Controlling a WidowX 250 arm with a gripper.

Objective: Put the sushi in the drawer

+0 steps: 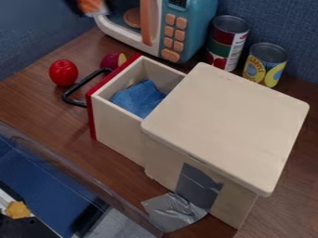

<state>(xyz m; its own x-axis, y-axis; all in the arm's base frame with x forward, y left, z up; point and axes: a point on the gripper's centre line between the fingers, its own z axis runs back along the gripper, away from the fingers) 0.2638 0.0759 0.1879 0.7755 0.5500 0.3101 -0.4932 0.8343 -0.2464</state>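
black two-finger gripper, one: at eleven o'clock, by the top edge; closed on a piece of toy sushi, parted only by the width of the piece.

brown wood-grain tabletop, one: under the goods listed below.

pale wooden cabinet, one: from the centre out to four and five o'clock; flat top with rounded corners.

teal-and-white toy microwave, one: at twelve o'clock, upright, with orange handle and buttons.

wooden drawer, one: just left of centre, pulled out of the cabinet toward ten o'clock; red front, black bar handle.

clear plastic rim, one: slanting from nine o'clock down toward six.

silver tape, one lot: toward six o'clock, low on the cabinet, lower part loose and crumpled.

food cans, two, both upright: red-and-green labelled can at one o'clock, beside the microwave; yellow-labelled can at two o'clock, just beside the first.

blue cloth, one: crumpled inside the drawer.

red toy fruit, one: at ten o'clock, near the handle.

purple toy vegetable, one: at eleven o'clock, behind the handle, yellow face showing.

toy sushi, one: orange and white, in the gripper, above and outside the drawer.
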